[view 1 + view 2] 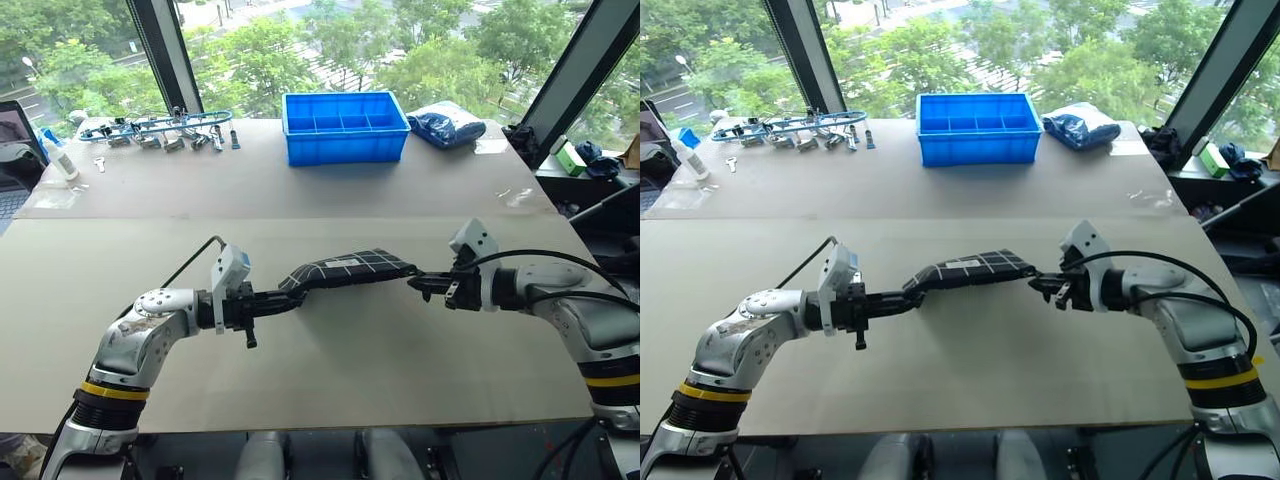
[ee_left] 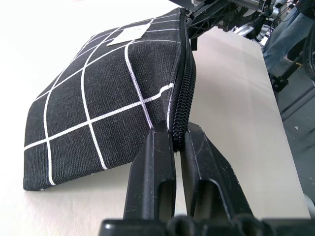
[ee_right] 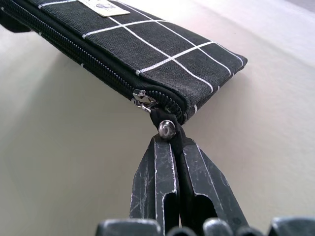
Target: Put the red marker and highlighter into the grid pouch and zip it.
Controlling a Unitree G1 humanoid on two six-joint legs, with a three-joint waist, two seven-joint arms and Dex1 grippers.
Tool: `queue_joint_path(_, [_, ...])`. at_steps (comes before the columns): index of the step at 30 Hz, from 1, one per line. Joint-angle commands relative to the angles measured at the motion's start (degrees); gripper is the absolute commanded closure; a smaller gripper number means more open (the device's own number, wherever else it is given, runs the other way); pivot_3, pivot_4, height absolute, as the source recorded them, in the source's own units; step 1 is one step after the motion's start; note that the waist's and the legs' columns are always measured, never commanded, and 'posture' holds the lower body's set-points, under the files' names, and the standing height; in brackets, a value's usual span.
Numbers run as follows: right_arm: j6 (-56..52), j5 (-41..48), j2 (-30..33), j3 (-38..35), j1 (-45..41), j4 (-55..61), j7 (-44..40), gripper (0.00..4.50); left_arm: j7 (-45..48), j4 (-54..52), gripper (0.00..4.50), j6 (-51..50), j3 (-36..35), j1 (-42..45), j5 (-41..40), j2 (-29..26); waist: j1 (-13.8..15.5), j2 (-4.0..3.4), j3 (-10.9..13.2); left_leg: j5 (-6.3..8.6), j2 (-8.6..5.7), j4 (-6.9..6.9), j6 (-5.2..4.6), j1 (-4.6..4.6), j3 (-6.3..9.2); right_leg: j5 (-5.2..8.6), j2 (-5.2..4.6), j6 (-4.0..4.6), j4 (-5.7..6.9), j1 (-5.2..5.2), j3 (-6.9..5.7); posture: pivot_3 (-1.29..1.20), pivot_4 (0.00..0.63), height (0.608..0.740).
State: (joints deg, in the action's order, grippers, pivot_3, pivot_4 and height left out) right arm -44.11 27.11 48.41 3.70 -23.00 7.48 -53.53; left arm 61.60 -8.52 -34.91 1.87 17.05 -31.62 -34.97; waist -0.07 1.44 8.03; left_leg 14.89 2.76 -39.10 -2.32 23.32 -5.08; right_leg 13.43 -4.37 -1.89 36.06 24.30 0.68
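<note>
The grid pouch (image 1: 345, 268), black with white grid lines and a small white label, hangs stretched above the table between my two grippers. My left gripper (image 1: 288, 297) is shut on the pouch's left end, its fingers (image 2: 157, 162) pinching the zipper seam. My right gripper (image 1: 418, 282) is shut on the black zipper pull (image 3: 167, 129) at the pouch's right end. The zipper (image 3: 88, 64) runs closed along the whole edge up to the slider. The red marker and the highlighter are out of view.
A blue plastic bin (image 1: 345, 126) stands at the back of the table, with a blue bag (image 1: 447, 127) to its right. Tools and a blue rack (image 1: 160, 128) lie at the back left beside a white bottle (image 1: 58, 158). The table edge runs close below my arms.
</note>
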Motion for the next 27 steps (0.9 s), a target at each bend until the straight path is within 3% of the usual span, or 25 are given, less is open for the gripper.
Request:
queue_joint_path(1, [1.4,-0.9,2.5,-4.3,0.7,0.0,-0.2,4.48,0.5,-0.5,4.50,1.2,-1.6,0.2,-0.2,-1.2,0.1,0.00,0.0,0.00,0.00,0.00,0.00,-0.01,0.00,0.00,0.00,0.00,0.00,0.00,0.00,0.00,0.150,0.740])
queue_joint_path(10, [1.0,0.8,2.5,-6.1,0.6,-0.3,0.0,4.48,0.6,-0.1,4.50,2.0,-0.9,0.9,0.3,-0.7,0.3,0.00,0.0,0.00,0.00,0.00,0.00,-0.02,0.00,0.00,0.02,0.00,0.01,0.00,0.00,0.00,0.150,0.740])
queue_joint_path(14, [4.5,0.4,1.1,-7.4,1.5,-1.1,0.8,4.48,2.3,0.9,4.50,6.8,0.9,1.3,2.9,-0.8,0.6,0.00,0.0,0.00,0.00,0.00,0.00,-0.02,0.00,0.00,0.01,0.00,0.00,-0.01,0.00,0.00,0.150,0.740])
queue_joint_path(17, [5.7,1.4,2.3,-8.5,4.4,-0.7,-2.6,3.72,3.8,3.2,4.50,11.8,2.3,2.3,5.6,-0.8,0.9,0.00,0.0,0.00,-0.01,0.00,0.00,-0.02,-0.03,0.00,0.01,0.00,0.00,-0.01,0.00,0.00,0.150,0.740])
queue_joint_path(21, [7.7,1.6,5.6,-10.5,10.5,1.5,-6.7,2.33,6.4,7.1,4.50,17.3,3.4,4.7,8.2,-0.6,1.4,0.00,0.0,0.00,-0.07,-0.01,0.00,0.04,-0.21,0.00,0.00,0.00,-0.06,-0.05,-0.02,0.00,0.150,0.740])
queue_joint_path(27, [8.0,2.4,7.4,-14.5,12.6,0.0,-7.9,0.32,8.8,9.8,4.50,22.3,4.0,5.9,9.9,-0.6,0.6,0.00,0.0,0.00,-0.03,-0.02,0.00,-0.03,-0.13,-0.02,0.06,-0.04,-0.02,-0.04,0.10,0.00,0.150,0.740])
